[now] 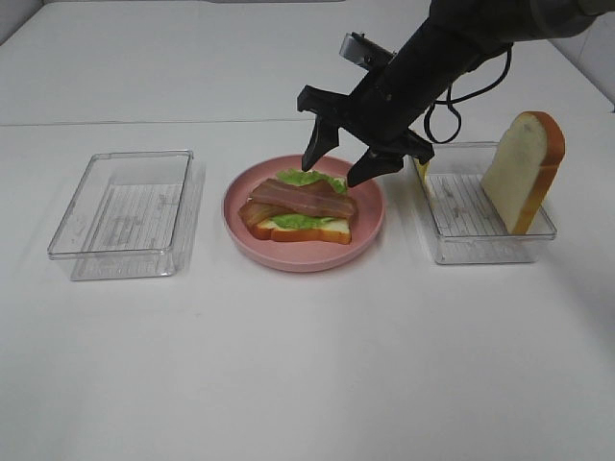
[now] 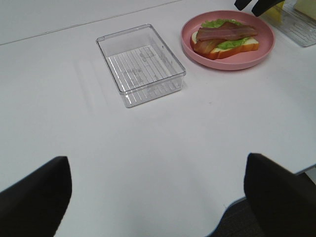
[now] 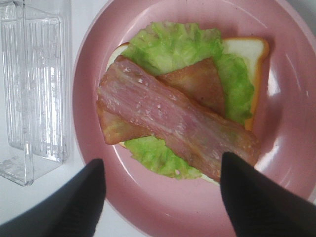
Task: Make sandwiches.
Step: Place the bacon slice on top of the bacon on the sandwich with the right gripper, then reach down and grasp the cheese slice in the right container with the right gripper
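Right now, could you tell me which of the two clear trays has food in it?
The right tray: a bread slice stands on edge in it. The left tray is empty.

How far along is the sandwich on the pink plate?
Done: one bread slice, lettuce and bacon strips lie stacked on the pink plate. In hand: nothing; the right pincer hangs open just above the stack, and the left pincer is open, far from it. Left: the second bread slice stands in the tray on the right, near a yellow piece, probably cheese; both seem not yet added.
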You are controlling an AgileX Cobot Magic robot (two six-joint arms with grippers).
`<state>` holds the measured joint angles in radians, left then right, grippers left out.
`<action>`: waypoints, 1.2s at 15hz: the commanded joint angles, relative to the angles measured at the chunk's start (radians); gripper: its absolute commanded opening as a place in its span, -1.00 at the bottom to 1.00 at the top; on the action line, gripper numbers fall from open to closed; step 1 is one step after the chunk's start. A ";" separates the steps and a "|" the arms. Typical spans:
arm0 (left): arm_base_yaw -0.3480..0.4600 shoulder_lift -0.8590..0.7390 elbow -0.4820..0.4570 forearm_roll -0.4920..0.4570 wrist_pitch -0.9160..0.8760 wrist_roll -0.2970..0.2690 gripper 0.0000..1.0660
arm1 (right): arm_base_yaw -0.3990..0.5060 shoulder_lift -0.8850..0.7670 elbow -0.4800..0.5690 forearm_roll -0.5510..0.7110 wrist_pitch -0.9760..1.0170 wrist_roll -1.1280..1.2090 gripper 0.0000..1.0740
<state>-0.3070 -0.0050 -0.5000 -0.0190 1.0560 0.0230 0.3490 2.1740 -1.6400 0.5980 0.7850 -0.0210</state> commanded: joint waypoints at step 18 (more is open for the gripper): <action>-0.004 -0.022 0.001 -0.010 -0.011 0.000 0.68 | -0.055 -0.053 -0.244 -0.529 0.189 0.197 0.26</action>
<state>-0.3070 -0.0050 -0.5000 -0.0190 1.0560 0.0230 0.2990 2.1150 -1.8750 0.0730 0.9740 0.1640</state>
